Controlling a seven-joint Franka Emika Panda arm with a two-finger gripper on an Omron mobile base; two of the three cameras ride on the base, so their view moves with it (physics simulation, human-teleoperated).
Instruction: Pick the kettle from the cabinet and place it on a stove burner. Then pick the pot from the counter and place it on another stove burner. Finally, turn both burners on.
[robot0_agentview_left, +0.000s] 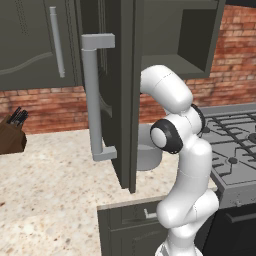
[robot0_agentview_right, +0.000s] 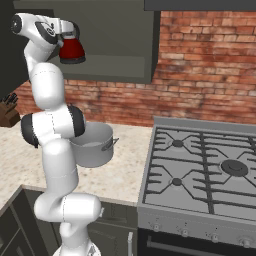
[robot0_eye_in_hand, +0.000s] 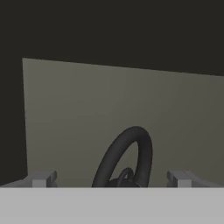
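Inside one cabinet (robot0_agentview_right: 120, 45), one kettle (robot0_agentview_right: 73, 50); one pot (robot0_agentview_right: 94, 145) on counter (robot0_agentview_right: 125, 175).

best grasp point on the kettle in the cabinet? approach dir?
Grip the black loop handle on top of the kettle, coming down from above. The loop stands upright between the open gripper fingertips; the squat rounded body looks harder to pinch.

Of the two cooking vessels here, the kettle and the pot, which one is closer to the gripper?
The red kettle in the wall cabinet: the open gripper straddles its black loop handle. The grey pot stands lower, on the counter.
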